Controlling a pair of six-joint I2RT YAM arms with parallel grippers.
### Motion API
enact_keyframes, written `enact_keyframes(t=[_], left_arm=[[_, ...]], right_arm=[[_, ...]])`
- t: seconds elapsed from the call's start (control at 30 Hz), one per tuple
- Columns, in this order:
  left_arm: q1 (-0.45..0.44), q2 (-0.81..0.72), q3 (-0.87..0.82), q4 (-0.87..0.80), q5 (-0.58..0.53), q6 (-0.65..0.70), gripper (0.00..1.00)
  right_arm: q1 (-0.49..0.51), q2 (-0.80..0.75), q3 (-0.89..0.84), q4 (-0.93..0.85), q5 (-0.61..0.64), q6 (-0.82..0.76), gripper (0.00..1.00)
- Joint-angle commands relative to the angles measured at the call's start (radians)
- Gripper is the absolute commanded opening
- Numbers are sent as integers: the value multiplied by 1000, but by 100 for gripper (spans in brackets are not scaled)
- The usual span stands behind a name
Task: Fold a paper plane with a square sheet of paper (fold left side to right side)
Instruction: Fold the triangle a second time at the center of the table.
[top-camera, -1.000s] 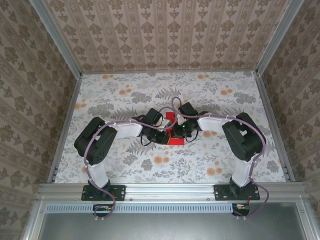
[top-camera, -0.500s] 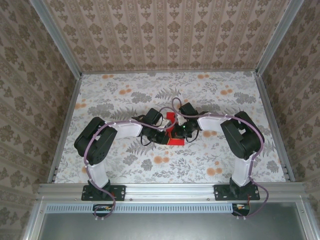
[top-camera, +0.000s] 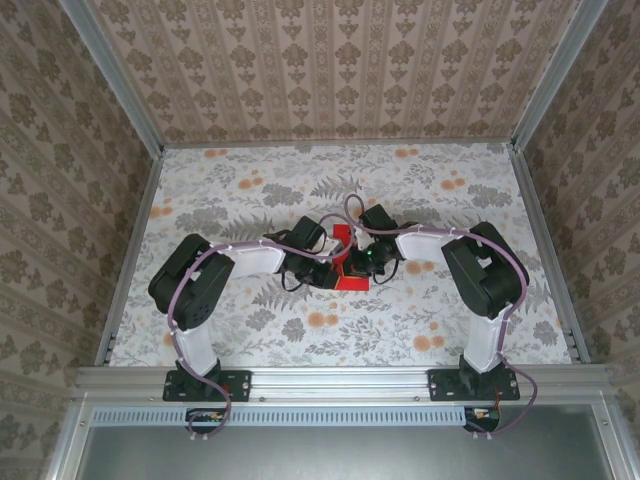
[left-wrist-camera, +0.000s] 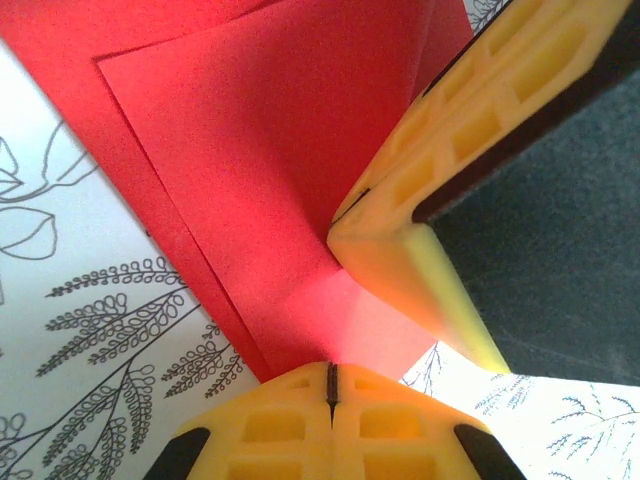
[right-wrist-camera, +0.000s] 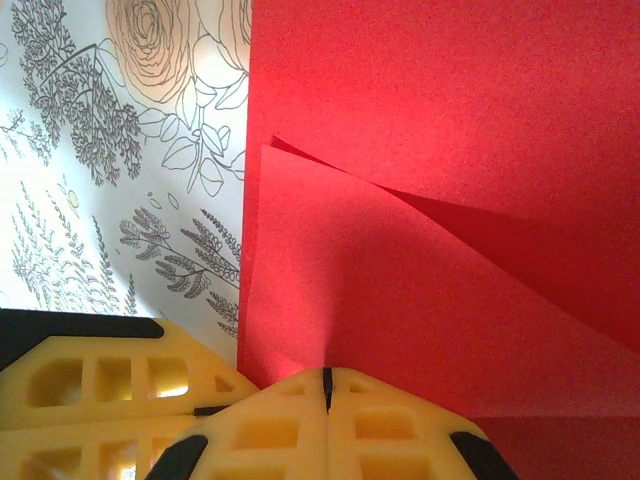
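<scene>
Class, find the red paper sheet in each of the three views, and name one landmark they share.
Top external: red paper sheet near picture centre.
Left wrist: sheet across top centre, in folded layers.
Right wrist: sheet across centre and right.
Shared landmark: floral table cover.

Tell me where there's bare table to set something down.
Bare: the wide far band of the table, from the back wall to the red paper. Crowded: the centre, where the left gripper and right gripper meet over that paper.
</scene>
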Motion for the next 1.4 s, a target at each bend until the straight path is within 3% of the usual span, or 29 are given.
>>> enact_keyframes(t=[0.0, 1.03, 1.3, 1.37], left_arm=[[-12, 40, -28, -105, -93, 31, 4], [-14, 39, -32, -97, -89, 22, 4], [-4, -22, -5, -65, -21, 10, 17], [11, -57, 12, -45, 17, 1, 22]], right_arm=[[-26, 10, 22, -44, 32, -26, 0], [-213, 47, 83, -132, 42, -149, 0], [-227, -24, 63, -92, 39, -129, 0], [-243, -71, 34, -60, 48, -113, 7]])
